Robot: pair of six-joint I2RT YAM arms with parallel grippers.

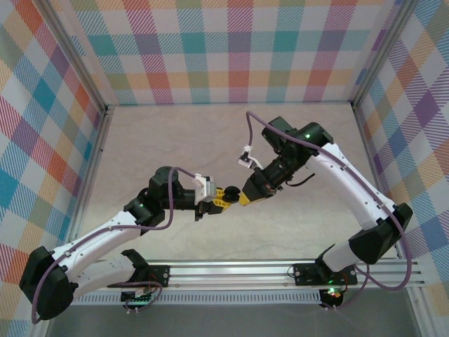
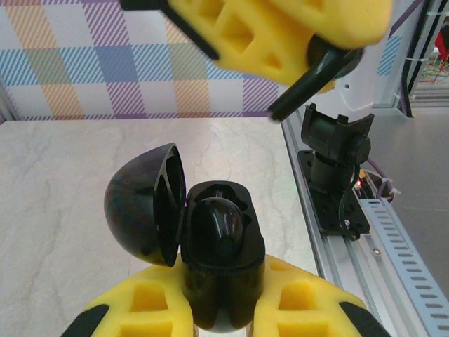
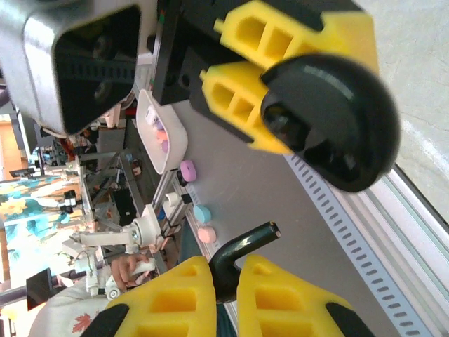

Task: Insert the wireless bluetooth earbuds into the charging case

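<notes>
Gripping the black charging case [image 2: 217, 232] upright, the left tool [image 2: 222, 312] holds it above the pale tabletop [image 2: 63, 161], with the lid [image 2: 137, 203] swung open to the left. The right tool [image 3: 224, 281] is clenched on a black earbud [image 3: 242, 251], whose stem pokes out between the yellow fingers [image 3: 165, 298]. The earbud is near the case's open top, not touching it.

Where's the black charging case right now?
In the left wrist view, the black charging case, lid open, sits clamped in the left gripper's fingers, just below the black earbud the right gripper holds.
</notes>
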